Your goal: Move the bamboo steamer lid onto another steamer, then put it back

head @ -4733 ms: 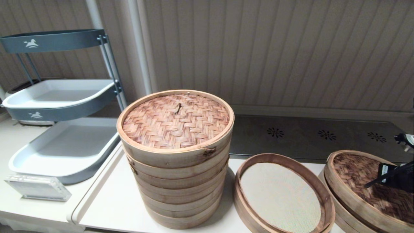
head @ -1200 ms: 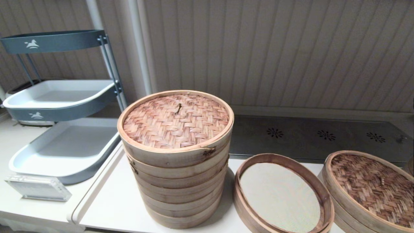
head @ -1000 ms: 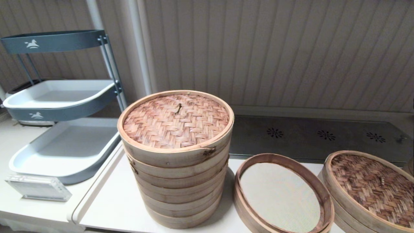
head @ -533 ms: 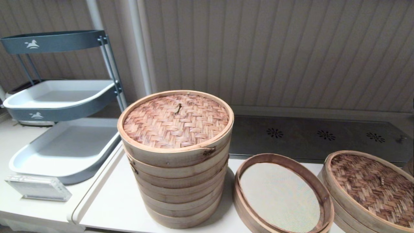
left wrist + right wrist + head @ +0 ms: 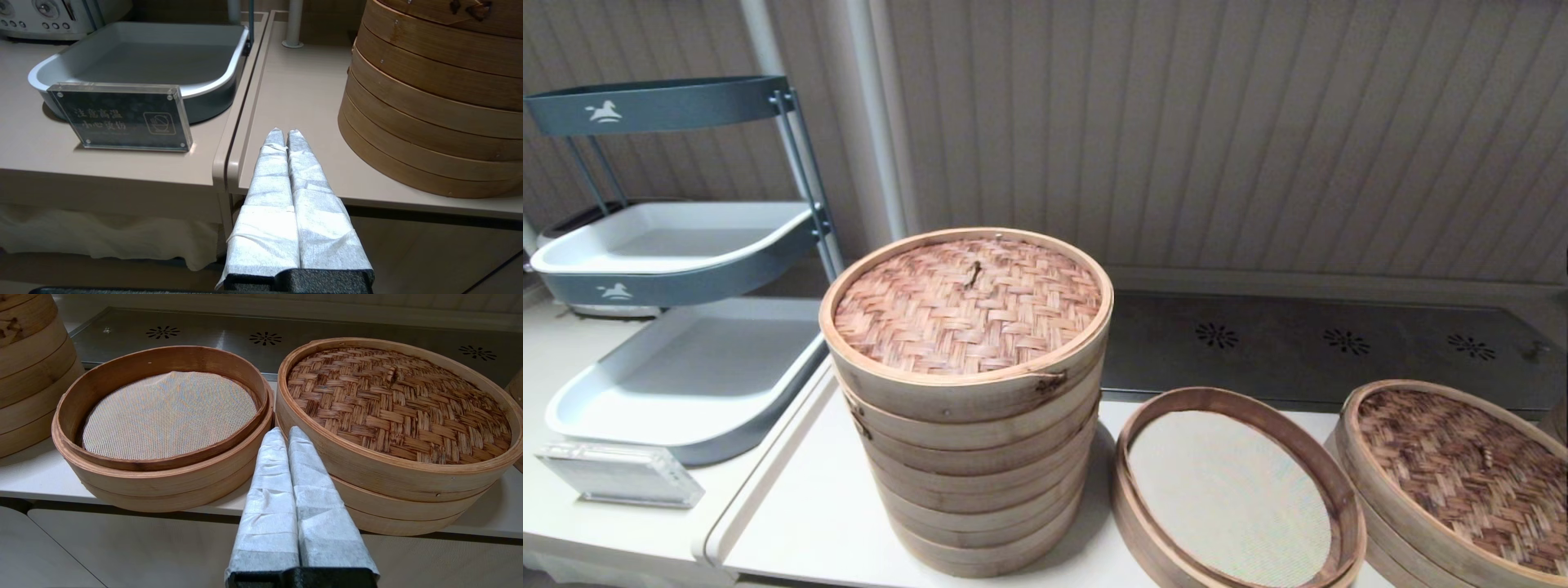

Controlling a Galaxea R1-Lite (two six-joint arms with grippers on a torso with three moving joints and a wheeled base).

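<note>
The bamboo steamer lid (image 5: pixel 1454 474) (image 5: pixel 398 396), dark brown herringbone weave with a centre knot, sits on the steamer at the far right of the counter. Left of it stands the other steamer (image 5: pixel 1233 490) (image 5: pixel 163 416), low and wide, uncovered, its cream liner showing. My right gripper (image 5: pixel 285 430) is shut and empty, held off the counter's front edge, pointing at the gap between the two steamers. My left gripper (image 5: pixel 282 132) is shut and empty, low at the counter's front edge, left of the tall stack. Neither gripper shows in the head view.
A tall stack of pale tiers (image 5: pixel 968 392) (image 5: pixel 433 94) with a reddish-tan woven lid stands centre left. A grey tray rack (image 5: pixel 678 327) and an acrylic sign (image 5: pixel 617 474) (image 5: pixel 120 116) stand on the left. A dark perforated metal strip (image 5: pixel 1323 343) runs behind the steamers.
The right gripper, over the dark lid 4.7 s ago, has withdrawn out of the head view. Over the last second nothing has moved.
</note>
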